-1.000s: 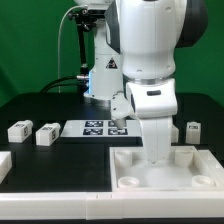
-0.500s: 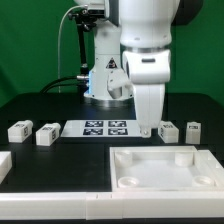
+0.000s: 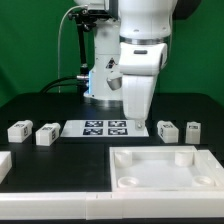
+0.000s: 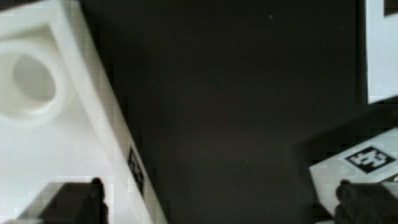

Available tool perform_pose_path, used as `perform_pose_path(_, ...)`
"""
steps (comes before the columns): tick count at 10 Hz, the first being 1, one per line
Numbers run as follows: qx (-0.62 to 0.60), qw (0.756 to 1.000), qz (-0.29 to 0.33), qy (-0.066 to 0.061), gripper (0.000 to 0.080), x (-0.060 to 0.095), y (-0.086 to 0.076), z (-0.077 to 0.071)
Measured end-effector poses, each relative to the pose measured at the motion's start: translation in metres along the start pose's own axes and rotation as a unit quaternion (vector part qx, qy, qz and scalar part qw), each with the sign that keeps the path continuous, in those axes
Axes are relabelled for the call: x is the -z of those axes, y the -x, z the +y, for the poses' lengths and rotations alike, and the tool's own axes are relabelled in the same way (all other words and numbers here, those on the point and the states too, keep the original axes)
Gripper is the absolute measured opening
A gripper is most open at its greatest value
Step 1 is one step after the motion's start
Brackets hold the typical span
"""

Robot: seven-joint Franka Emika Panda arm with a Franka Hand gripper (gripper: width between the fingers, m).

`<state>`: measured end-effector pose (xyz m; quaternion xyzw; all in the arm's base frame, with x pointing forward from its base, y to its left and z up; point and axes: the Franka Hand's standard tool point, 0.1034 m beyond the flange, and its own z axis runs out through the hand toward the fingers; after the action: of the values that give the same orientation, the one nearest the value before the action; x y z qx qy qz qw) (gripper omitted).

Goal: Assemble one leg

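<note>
The arm is being drawn up and away from the tabletop (image 3: pixel 165 172). A second ago it was being held low over the tabletop between the two far sockets, half a second ago it was already being lifted, and now it is being carried higher and toward the exterior view's left, above the end of the marker board (image 3: pixel 98 127). Nothing is being brought along. In the wrist view the tool (image 4: pixel 217 203) is being held spread, its two dark fingertips (image 4: pixel 71 205) well apart, with the tabletop's edge and bare bench (image 4: pixel 231 90) between them. This is being read as a retreat with nothing placed, so the task is being judged as barely begun, with a leg not yet grasped. The leg (image 3: pixel 168 130) closest to the arm is lying on the bench just beyond the tabletop's far edge, to the exterior view's right of the marker board. The other legs (image 3: pixel 46 134) are lying on the bench too, one just beside it and two near the exterior view's left edge. The tabletop is the only tray-like part being shown. Each socket (image 3: pixel 127 157) visible in it is empty, as is the one being caught by the wrist view.
</note>
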<state>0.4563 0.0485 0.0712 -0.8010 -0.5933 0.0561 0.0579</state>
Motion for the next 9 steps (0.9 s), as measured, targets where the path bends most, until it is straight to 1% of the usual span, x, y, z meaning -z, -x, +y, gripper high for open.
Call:
perform_pose_path(2, -0.077, 0.997, 0.0, 0.0, 0.0649, 0.0, 0.0, 0.0)
perform_pose_path(3, -0.15, 0.989, 0.003, -0.002, 0.0649, -0.001, 0.0, -0.001)
perform_pose_path(4, -0.228, 0.973, 0.009, -0.008, 0.0649, -0.006, 0.003, -0.008)
perform_pose_path(5, -0.305, 0.952, 0.01, -0.011, 0.0649, -0.011, 0.002, -0.017)
perform_pose_path(6, -0.374, 0.927, 0.009, -0.011, 0.0649, -0.013, -0.004, -0.027)
perform_pose_path(8, -0.506, 0.863, 0.007, -0.014, 0.0649, -0.017, -0.021, -0.044)
perform_pose_path(9, -0.552, 0.834, 0.004, -0.015, 0.0649, -0.019, -0.035, -0.054)
